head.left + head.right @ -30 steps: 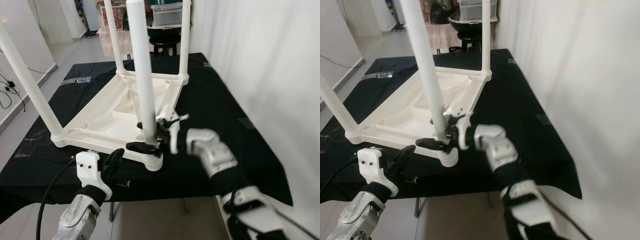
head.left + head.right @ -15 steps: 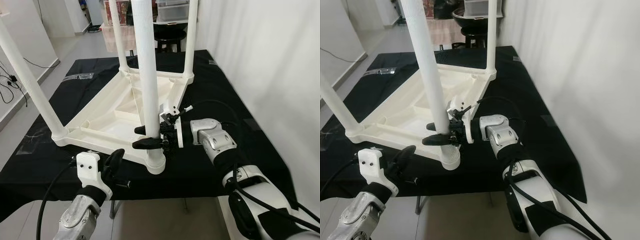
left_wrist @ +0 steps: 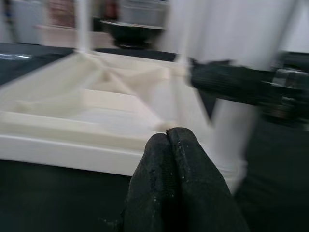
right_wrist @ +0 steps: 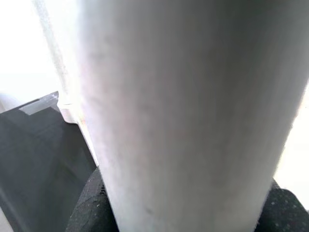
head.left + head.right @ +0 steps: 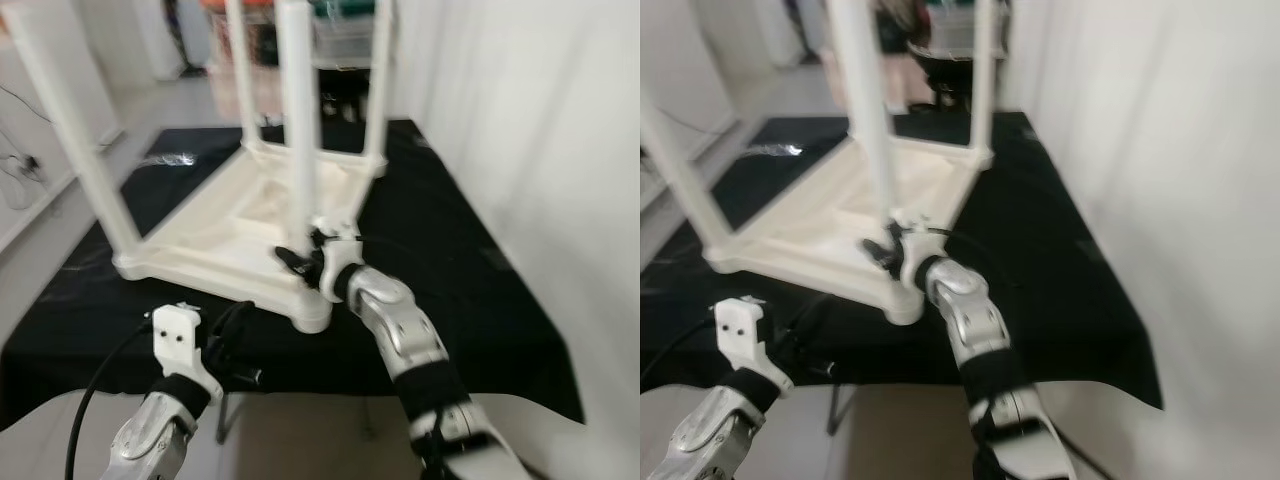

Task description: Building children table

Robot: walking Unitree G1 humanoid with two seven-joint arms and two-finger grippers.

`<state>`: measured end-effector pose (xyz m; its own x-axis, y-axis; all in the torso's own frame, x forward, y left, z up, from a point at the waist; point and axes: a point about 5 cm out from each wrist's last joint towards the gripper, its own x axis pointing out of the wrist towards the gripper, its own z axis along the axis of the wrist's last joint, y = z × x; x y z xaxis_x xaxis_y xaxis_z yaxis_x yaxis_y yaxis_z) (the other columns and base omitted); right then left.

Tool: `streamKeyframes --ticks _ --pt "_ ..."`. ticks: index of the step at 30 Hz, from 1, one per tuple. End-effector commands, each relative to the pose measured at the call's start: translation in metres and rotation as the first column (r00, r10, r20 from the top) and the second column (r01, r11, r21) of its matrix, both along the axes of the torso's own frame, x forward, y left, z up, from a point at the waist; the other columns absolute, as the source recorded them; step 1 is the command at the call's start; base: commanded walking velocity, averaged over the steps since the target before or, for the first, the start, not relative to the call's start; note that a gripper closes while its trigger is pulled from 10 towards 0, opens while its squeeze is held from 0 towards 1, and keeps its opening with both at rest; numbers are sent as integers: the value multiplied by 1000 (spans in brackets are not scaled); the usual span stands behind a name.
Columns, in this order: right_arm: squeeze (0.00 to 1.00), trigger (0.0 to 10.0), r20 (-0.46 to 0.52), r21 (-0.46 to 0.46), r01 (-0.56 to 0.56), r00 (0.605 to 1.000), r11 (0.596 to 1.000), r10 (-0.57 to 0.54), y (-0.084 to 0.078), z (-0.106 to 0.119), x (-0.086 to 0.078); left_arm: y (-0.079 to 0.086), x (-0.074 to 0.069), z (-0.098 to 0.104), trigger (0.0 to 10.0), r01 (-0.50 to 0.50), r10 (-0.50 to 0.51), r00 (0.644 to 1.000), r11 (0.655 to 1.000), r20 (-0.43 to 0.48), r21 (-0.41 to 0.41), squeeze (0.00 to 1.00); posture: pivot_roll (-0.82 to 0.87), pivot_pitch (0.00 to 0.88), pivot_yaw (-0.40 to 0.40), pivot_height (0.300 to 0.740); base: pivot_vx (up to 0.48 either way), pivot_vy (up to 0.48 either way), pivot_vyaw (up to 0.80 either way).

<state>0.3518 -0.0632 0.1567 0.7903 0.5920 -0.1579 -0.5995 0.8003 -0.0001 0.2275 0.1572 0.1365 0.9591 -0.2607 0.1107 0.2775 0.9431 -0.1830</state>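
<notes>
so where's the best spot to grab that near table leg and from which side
Grip the near table leg low down, just above its corner socket, coming in level from the robot's right, as the right gripper does now. The leg is a round upright post on the upturned table top, so fingers can close around it from the side. The left gripper idles at the black cloth's edge.

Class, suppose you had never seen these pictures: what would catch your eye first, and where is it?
An upside-down white children's table lies on a black-covered table, its legs pointing up. The right gripper clasps the nearest leg low down, by its corner socket. The left gripper, fingers together, hovers at the front edge.
</notes>
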Motion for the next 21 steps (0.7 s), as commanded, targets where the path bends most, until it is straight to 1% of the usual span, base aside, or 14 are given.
streamKeyframes --ticks 1,4,5,6,8,10,11,14,15,16,18,19,20,21 --pt "0 0 -146 -34 -19 989 999 14 -7 -27 -1 0 0 -2 10000 12 -12 1000 1000 -13 6 0 -46 41 20 740 0 0 0" --pt "0 0 -151 -48 -39 988 998 32 -3 -29 -1 0 0 -2 10000 12 -12 1000 1000 -12 7 0 -41 28 18 740 0 0 0" --pt "0 10000 -159 -71 -57 986 996 46 3 -29 -1 1 0 -2 10000 -6 6 1000 1000 -10 10 0 -36 27 16 740 0 0 0" --pt "0 10000 -159 -71 -57 986 996 46 3 -29 -1 1 0 -2 10000 -6 6 1000 1000 -10 10 0 -36 27 16 740 0 0 0" --pt "0 10000 -167 -63 -84 983 995 72 8 -28 -2 1 0 -2 10000 -12 12 1000 1000 -9 11 0 -36 27 16 740 0 0 0" --pt "0 10000 -169 -62 -72 984 995 61 10 -27 -4 1 0 -2 10000 -12 12 1000 1000 -9 11 0 -36 27 16 740 0 0 0" --pt "1000 10000 -151 -43 -143 979 989 135 16 -20 -5 0 0 -3 10000 -8 8 1000 1000 -10 10 0 -35 18 16 740 0 0 0" --pt "1000 10000 -99 0 -308 947 952 306 25 -1 -7 0 0 -3 10000 0 1 1000 1000 -12 8 0 -36 17 18 740 0 0 0" --pt "867 10000 -57 -1 -392 918 920 392 26 6 -6 0 1 -3 10000 0 0 1000 1000 -12 8 0 -39 16 22 740 0 0 0" --pt "867 10000 -29 -7 -453 891 891 453 26 11 -5 0 1 -3 10000 1 -1 1000 1000 -12 8 0 -39 16 22 740 0 0 0" --pt "867 10000 -29 -7 -453 891 891 453 26 11 -5 0 1 -3 10000 1 -1 1000 1000 -12 8 0 -39 16 22 740 0 0 0" --pt "0 10000 -4 -27 -528 849 849 528 25 16 -3 -1 1 -3 10000 2 -1 1000 1000 -12 7 0 -32 14 20 740 0 0 0" --pt "0 10000 -4 -27 -528 849 849 528 25 16 -3 -1 1 -3 10000 2 -1 1000 1000 -12 7 0 -32 14 20 740 0 0 0" --pt "0 10000 9 -44 -616 787 787 617 22 22 -2 -1 1 -3 10000 1 -1 1000 1000 -11 7 0 -32 14 20 740 0 0 0"
